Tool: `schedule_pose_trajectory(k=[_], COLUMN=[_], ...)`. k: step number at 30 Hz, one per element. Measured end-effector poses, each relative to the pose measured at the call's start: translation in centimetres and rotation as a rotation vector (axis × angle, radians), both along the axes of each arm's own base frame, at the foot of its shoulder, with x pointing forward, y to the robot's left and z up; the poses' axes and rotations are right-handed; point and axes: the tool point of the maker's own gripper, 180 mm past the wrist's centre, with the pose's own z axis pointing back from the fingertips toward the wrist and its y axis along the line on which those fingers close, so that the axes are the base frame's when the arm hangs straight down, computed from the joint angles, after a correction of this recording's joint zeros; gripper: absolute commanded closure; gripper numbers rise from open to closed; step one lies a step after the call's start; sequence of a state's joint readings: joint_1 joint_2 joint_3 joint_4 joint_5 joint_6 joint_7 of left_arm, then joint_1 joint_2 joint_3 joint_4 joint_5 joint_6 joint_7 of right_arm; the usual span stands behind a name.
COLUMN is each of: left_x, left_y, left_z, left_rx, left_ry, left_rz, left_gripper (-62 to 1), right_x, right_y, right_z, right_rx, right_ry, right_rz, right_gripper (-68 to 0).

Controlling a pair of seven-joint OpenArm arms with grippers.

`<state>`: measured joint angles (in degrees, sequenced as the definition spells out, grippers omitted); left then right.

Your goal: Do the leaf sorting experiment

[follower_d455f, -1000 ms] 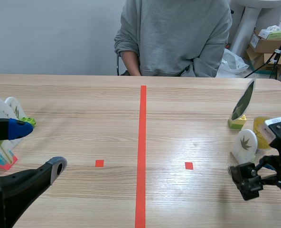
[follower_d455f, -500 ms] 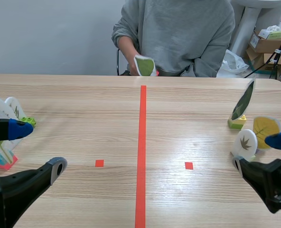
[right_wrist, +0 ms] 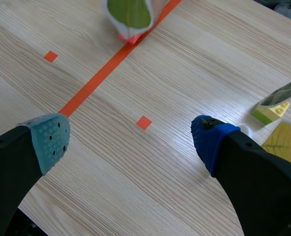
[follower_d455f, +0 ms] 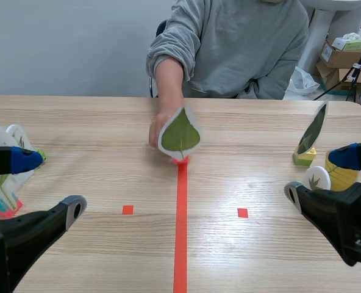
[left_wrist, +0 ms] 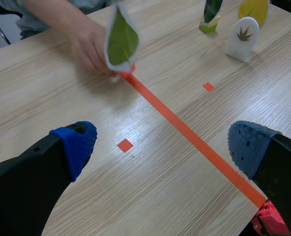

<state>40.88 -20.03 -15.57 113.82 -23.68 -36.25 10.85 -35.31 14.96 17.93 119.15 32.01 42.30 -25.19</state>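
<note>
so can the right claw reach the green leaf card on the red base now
Probably yes: the right claw is open, with bare wooden table between it and the green leaf card on its red base, though a person's hand is right behind the card.

A robot test lab: a wooden bench (follower_d455f: pixel 95 140) marked with an orange-red tape line (follower_d455f: pixel 181 244) and squares (follower_d455f: pixel 127 210), a plain grey wall (follower_d455f: pixel 64 43) at 11 o'clock, cardboard boxes (follower_d455f: pixel 344 58) stacked at 2 o'clock.
</note>
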Motion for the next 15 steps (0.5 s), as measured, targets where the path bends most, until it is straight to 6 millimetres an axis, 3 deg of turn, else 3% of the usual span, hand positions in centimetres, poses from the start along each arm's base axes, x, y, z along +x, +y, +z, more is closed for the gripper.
schedule_pose_trajectory(k=[15], left_x=[0.04], left_y=[0.00], left_z=[0.03], left_rx=[0.001], left_ry=[-0.001], left_rz=[0.000], left_gripper=[-57.2], right_x=[0.01], right_y=[-0.01], right_z=[0.00], right_rx=[0.000], right_ry=[0.000], right_rz=[-0.001], right_gripper=[-49.9])
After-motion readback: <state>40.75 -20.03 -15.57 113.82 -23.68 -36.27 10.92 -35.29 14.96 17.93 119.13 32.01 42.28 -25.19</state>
